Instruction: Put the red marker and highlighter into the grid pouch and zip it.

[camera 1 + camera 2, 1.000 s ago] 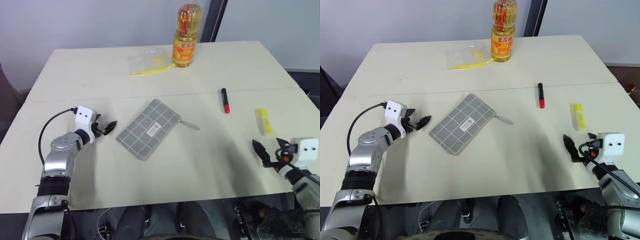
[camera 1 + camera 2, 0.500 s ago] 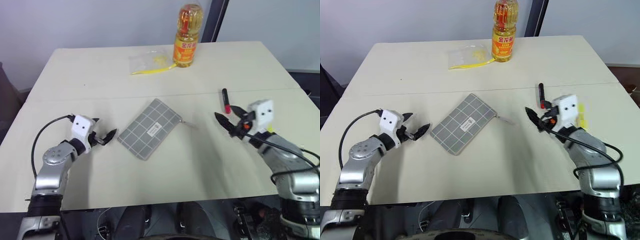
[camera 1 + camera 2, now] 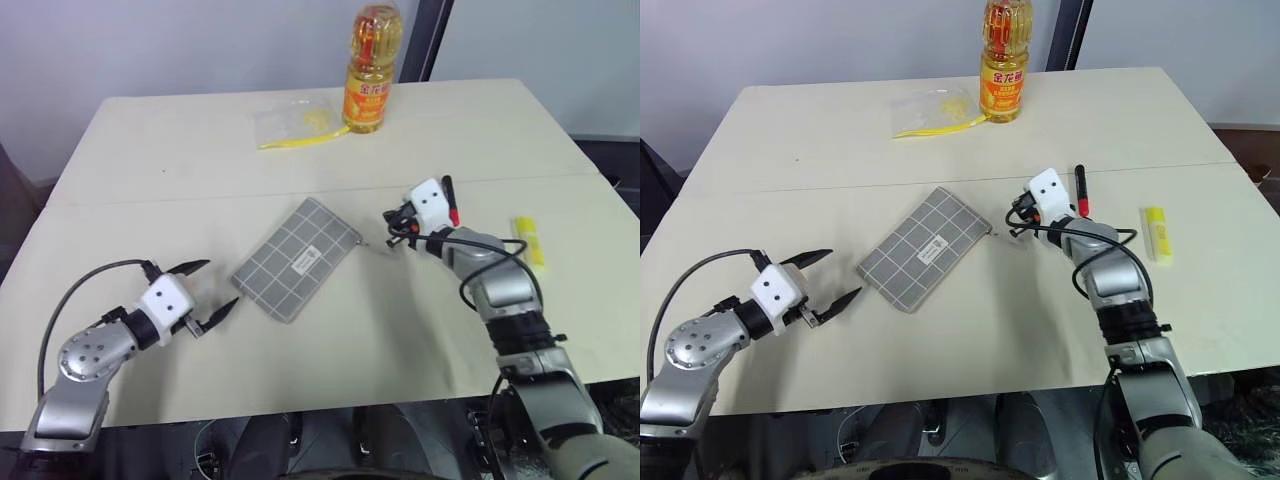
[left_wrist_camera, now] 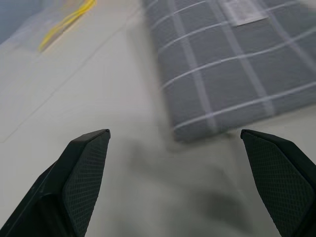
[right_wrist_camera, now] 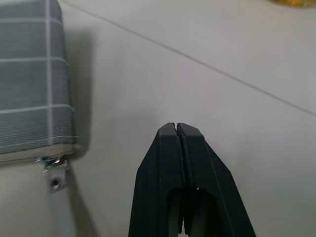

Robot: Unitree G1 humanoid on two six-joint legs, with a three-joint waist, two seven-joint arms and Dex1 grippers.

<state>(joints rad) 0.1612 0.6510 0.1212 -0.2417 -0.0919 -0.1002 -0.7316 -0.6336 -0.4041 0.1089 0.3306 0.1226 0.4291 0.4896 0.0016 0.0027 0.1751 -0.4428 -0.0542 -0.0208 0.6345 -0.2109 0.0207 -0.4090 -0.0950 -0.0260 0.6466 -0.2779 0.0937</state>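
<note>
With its fingers pressed together on nothing, the right gripper [image 5: 177,129] reaches in level just beside the pouch [image 3: 297,258] at its zipper-pull [image 5: 54,174] corner, not touching it. Left gripper [image 3: 208,290] hangs near the pouch's opposite end, fingers spread wide, empty. Marker [image 3: 450,199] and highlighter [image 3: 529,241] lie on the table [image 3: 180,180], right of the pouch.

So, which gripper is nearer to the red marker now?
The right. The right gripper is shut, just beside the pouch's zipper end, with the red marker close behind its wrist. The left gripper is open on the pouch's far side.
</note>
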